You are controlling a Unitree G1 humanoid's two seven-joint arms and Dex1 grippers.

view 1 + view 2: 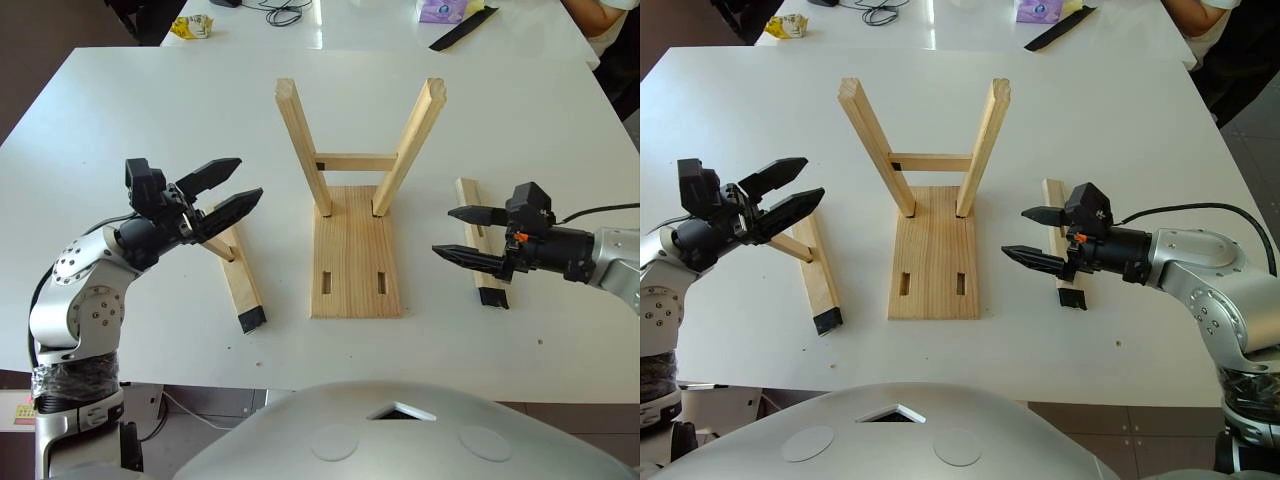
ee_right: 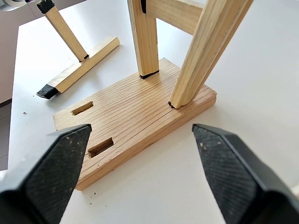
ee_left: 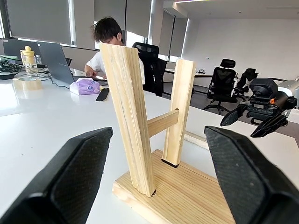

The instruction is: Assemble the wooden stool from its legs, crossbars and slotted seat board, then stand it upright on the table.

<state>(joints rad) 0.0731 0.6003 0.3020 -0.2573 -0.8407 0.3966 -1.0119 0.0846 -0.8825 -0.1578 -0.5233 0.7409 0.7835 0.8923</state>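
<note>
The slotted seat board [image 1: 355, 262] lies flat mid-table. Two legs [image 1: 300, 140] [image 1: 412, 140] stand in its far slots, joined by a crossbar [image 1: 355, 162]. Its two near slots [image 1: 327, 283] are empty. A loose leg [image 1: 243, 283] with a crossbar stub lies to the left, partly under my left gripper [image 1: 249, 178], which hovers open and empty. Another loose leg [image 1: 470, 200] lies to the right, beneath my open, empty right gripper [image 1: 443, 231]. In the right wrist view the black fingers [image 2: 51, 172] frame the board [image 2: 140, 112]. The left wrist view's fingers [image 3: 70, 182] frame the standing legs [image 3: 128, 116].
The white table [image 1: 120, 110] has bare room around the parts. Behind it a second table holds a yellow wrapper [image 1: 190, 27], cables [image 1: 285, 12], a purple pack [image 1: 443, 10] and a black strip [image 1: 462, 28].
</note>
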